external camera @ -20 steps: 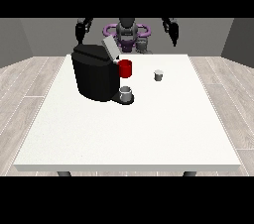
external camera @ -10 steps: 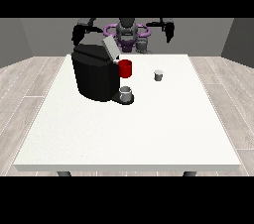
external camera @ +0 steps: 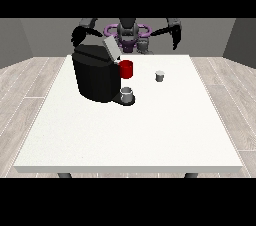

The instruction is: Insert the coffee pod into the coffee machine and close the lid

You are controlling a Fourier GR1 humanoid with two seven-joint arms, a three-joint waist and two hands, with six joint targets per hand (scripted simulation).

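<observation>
Your coffee pod (external camera: 159,75) sits right of centre, untouched, and the coffee machine (external camera: 97,75) has its lid (external camera: 111,48) tilted up, ready for loading. The hand at the view's right (external camera: 175,39) hangs above the table's far edge holding nothing; I cannot tell how its fingers lie. The hand at the view's left (external camera: 77,36) is equally unclear.

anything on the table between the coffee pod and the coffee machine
No. In the front view the stretch of white table between the coffee pod and the coffee machine is bare; the machine's red part juts toward the pod.

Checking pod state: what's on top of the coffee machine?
On the coffee machine only its raised grey lid shows, tilted up. Inside the opening is hidden. The coffee pod stands on the table, apart.
</observation>
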